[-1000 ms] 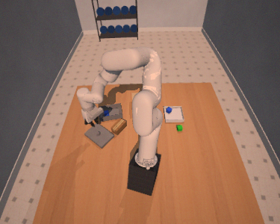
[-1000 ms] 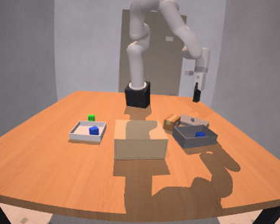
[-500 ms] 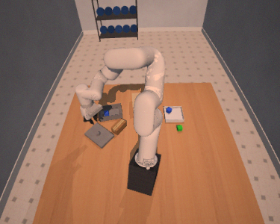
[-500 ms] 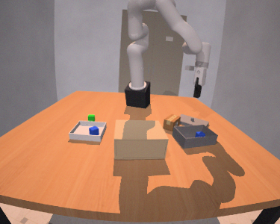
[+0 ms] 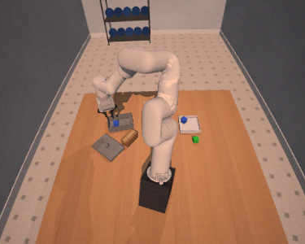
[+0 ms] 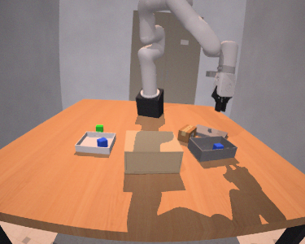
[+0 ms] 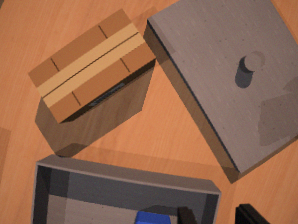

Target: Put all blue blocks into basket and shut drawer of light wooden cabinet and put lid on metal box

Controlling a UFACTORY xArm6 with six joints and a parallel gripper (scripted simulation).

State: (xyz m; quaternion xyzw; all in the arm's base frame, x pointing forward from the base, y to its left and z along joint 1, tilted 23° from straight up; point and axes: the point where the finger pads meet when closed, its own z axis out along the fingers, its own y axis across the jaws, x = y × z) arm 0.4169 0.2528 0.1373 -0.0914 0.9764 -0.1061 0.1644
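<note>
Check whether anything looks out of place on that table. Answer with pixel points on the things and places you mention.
The metal box's lid (image 5: 114, 150) (image 6: 203, 131) (image 7: 210, 65) lies on the table beside its open box (image 5: 129, 128) (image 6: 201, 153) (image 7: 125, 175), askew to it. Nothing looks spilled or damaged.

Perhaps a lab or training room — a robot arm (image 5: 160, 140) (image 6: 149, 75) bolted to a wooden worktop (image 5: 217, 183) (image 6: 87, 191), plain grey walls, speckled tile floor, and a rack (image 5: 150, 24) of blue round things behind.

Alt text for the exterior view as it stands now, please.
Gripper, empty, above the table near an open grey box holding a blue block; another sits in the white tray.
</note>
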